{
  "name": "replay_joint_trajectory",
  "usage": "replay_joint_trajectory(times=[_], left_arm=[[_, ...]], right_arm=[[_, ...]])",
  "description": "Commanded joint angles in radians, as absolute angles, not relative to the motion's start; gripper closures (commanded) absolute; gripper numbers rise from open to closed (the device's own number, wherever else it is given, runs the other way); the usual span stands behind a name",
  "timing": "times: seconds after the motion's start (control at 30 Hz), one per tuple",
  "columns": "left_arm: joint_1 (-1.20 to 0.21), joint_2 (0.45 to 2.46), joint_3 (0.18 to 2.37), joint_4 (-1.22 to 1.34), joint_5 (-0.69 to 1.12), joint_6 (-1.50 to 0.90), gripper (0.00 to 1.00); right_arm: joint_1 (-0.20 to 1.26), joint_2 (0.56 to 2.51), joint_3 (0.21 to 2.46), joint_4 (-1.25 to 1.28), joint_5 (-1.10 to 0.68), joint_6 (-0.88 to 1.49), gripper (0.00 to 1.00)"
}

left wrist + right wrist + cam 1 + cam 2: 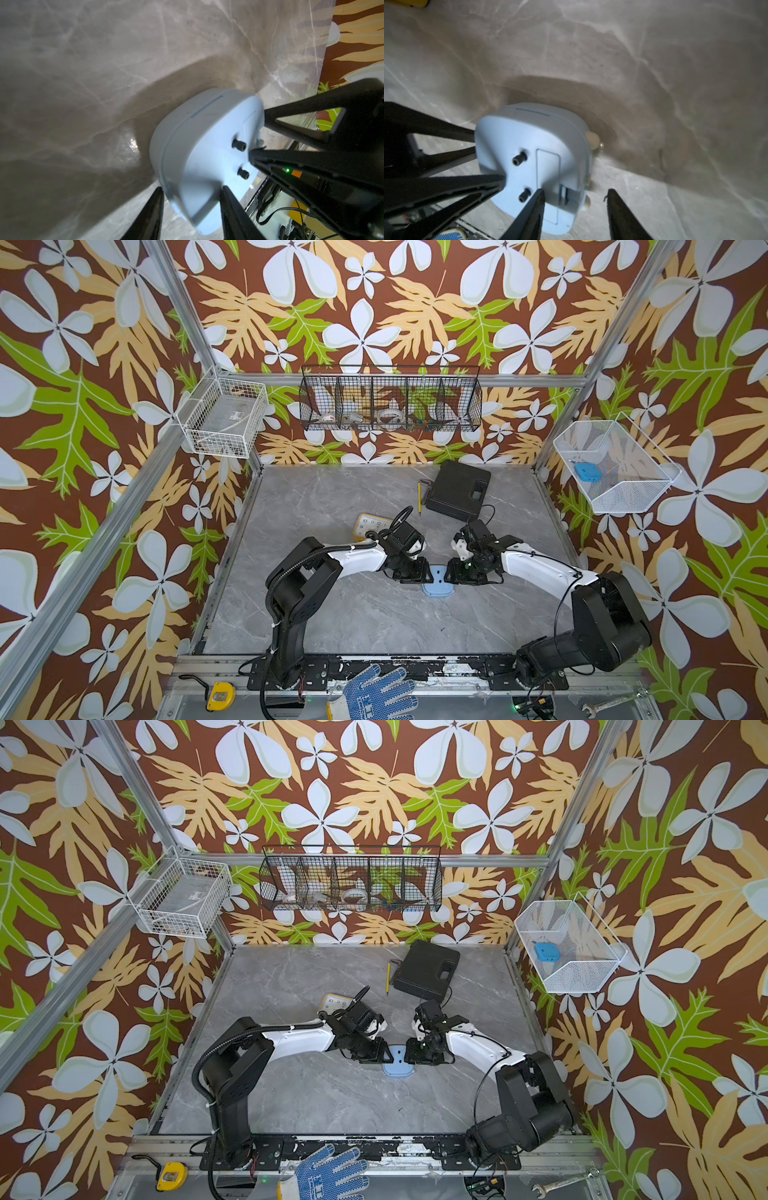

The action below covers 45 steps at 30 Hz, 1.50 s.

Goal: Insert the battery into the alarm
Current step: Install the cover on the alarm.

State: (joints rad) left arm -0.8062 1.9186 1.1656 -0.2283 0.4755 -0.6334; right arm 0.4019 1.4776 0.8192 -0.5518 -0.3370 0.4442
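The alarm (436,585) (398,1064) is a light blue clock lying face down on the grey table between my two grippers. In the left wrist view its back (199,145) shows two black knobs, and my left gripper (192,188) is shut on its edge, one finger on each side. My right gripper (575,190) stands open. One of its fingers lies over the alarm's back (529,135) beside the rectangular cover, and the other hangs over bare table. A small dark slot (564,195) shows at the alarm's edge. The battery is not in view.
A yellow clock (368,526) lies behind the left arm. A black case (457,489) and a pencil (419,497) sit at the back. Wire baskets (390,402) hang on the walls. A blue glove (374,695), tape measure (220,696) and wrench (611,701) lie along the front rail.
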Motion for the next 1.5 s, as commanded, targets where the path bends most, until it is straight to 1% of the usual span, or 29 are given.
replay_joint_trajectory(times=[0.0,0.13,0.33,0.43,0.73,1.13,1.2,1.37,1.47], left_arm=[[-0.808,1.927,1.161,-0.302,0.403,-0.638,0.55],[-0.808,1.927,1.161,-0.305,0.402,-0.641,0.55],[-0.808,1.929,1.166,-0.308,0.399,-0.642,0.55],[-0.808,1.926,1.163,-0.309,0.395,-0.644,0.55],[-0.811,1.926,1.165,-0.31,0.389,-0.647,0.55],[-0.813,1.916,1.167,-0.316,0.378,-0.647,0.55],[-0.813,1.909,1.166,-0.316,0.372,-0.646,0.55],[-0.812,1.896,1.184,-0.315,0.359,-0.631,0.54],[-0.8,1.89,1.207,-0.325,0.35,-0.63,0.54]], right_arm=[[0.394,1.48,0.782,-0.534,-0.314,0.436,0.56],[0.367,1.468,0.719,-0.499,-0.346,0.433,0.64],[0.352,1.435,0.673,-0.467,-0.369,0.422,0.73],[0.34,1.431,0.646,-0.45,-0.417,0.414,0.76],[0.331,1.422,0.626,-0.436,-0.419,0.407,0.86],[0.331,1.409,0.635,-0.443,-0.41,0.399,0.9],[0.331,1.41,0.641,-0.443,-0.411,0.399,0.89],[0.331,1.43,0.688,-0.433,-0.405,0.402,0.85],[0.331,1.459,0.753,-0.458,-0.389,0.393,0.73]])
